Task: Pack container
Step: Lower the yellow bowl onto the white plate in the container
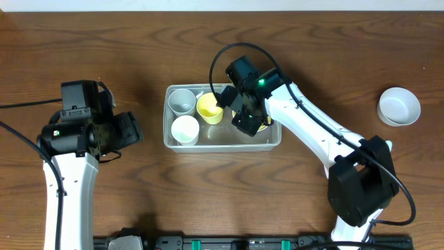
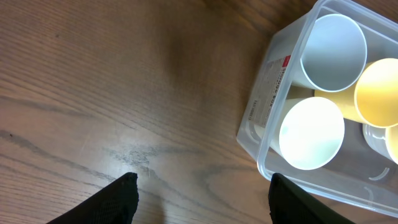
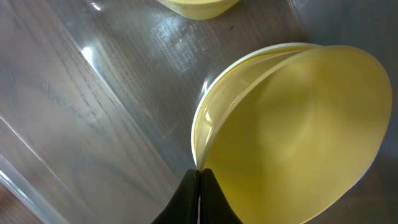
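Note:
The clear rectangular container [image 1: 222, 144] stands at the table's middle. It holds two white cups [image 1: 182, 101] [image 1: 185, 129] and a yellow cup [image 1: 209, 107] in its left half. My right gripper [image 1: 246, 118] is inside its right half, shut on the rim of a yellow bowl [image 3: 305, 130], which is tilted inside another, white-rimmed bowl. The fingertips [image 3: 199, 171] pinch the rim. My left gripper [image 1: 132, 128] is open and empty over bare wood, left of the container. In the left wrist view its fingers [image 2: 202, 199] frame the table beside the container's corner [image 2: 267, 93].
A white bowl [image 1: 399, 106] sits alone at the far right of the table. The yellow cup's rim shows at the top of the right wrist view [image 3: 193, 6]. The right arm reaches across the table from the lower right.

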